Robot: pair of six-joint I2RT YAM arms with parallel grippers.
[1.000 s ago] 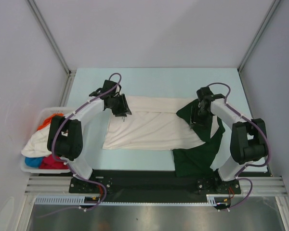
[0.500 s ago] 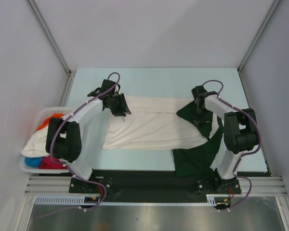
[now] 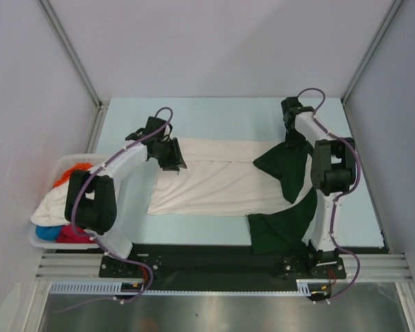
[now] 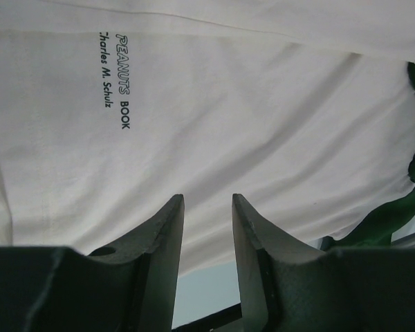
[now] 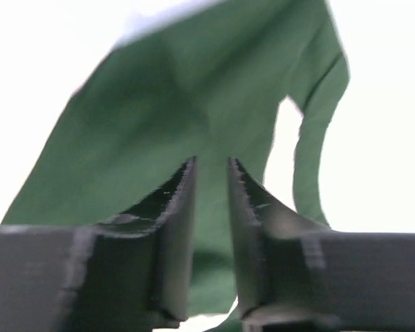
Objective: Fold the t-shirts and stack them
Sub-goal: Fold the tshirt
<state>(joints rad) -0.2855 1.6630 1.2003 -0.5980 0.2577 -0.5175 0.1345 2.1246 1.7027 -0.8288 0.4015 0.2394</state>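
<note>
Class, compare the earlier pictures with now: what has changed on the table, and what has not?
The right claw closed on the green sleeve and drew it toward the table's far edge, stretching it out. The left claw, cream shirt body and basket stayed put.

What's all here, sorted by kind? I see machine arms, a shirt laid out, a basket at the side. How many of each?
Robot arms: 2, left arm, right arm
Shirt spread on the table: 1
Basket, heaped with bunched clothes: 1
Total: 4
</note>
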